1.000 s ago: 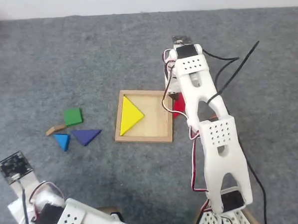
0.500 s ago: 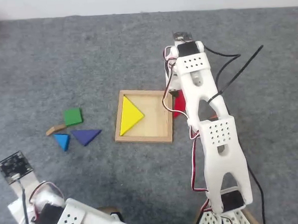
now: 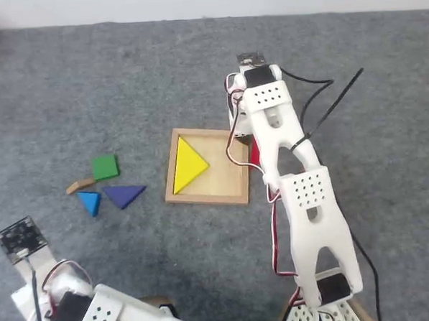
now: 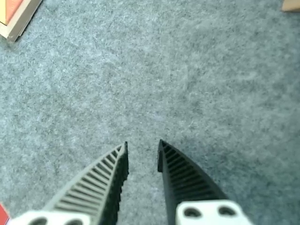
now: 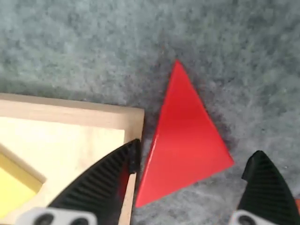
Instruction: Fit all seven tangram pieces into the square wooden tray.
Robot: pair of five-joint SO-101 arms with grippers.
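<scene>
Shifted toward the square wooden tray (image 3: 206, 198), the right gripper (image 5: 194, 152) is held open astride the red triangle (image 5: 185, 126), which lies on the carpet (image 5: 93, 37) just beside the tray's rim. Only the yellow triangle (image 3: 186, 165) is seated in the tray. The green square (image 3: 105, 167), light blue triangle (image 3: 90, 202), dark blue triangle (image 3: 124, 195) and tan piece (image 3: 80, 185) are left well apart from it.

No words, numbers, labels or signs could be read on any surface.
</scene>
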